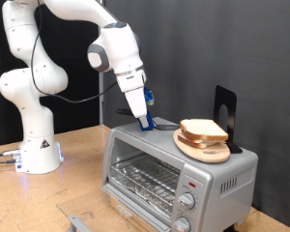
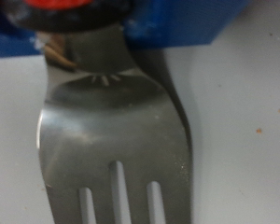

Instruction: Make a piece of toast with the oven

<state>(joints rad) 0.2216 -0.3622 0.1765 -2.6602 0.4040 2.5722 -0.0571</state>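
Note:
The piece of toast (image 1: 199, 129) lies on a round wooden plate (image 1: 205, 150) on top of the silver oven (image 1: 150, 155), towards the exterior view's right. The oven's glass door is folded down open, with the wire rack (image 1: 145, 177) visible inside. My gripper (image 1: 145, 122), with blue fingers (image 2: 177, 23), points down onto the oven's top, left of the plate. In the wrist view it is open at the handle of a metal fork (image 2: 112, 121), whose tines point away over the pale oven top. The toast does not show in the wrist view.
A black upright stand (image 1: 225, 109) is on the oven's top behind the plate. Round knobs (image 1: 189, 201) sit on the oven's front right. The arm's white base (image 1: 37, 150) stands on the wooden table at the exterior view's left.

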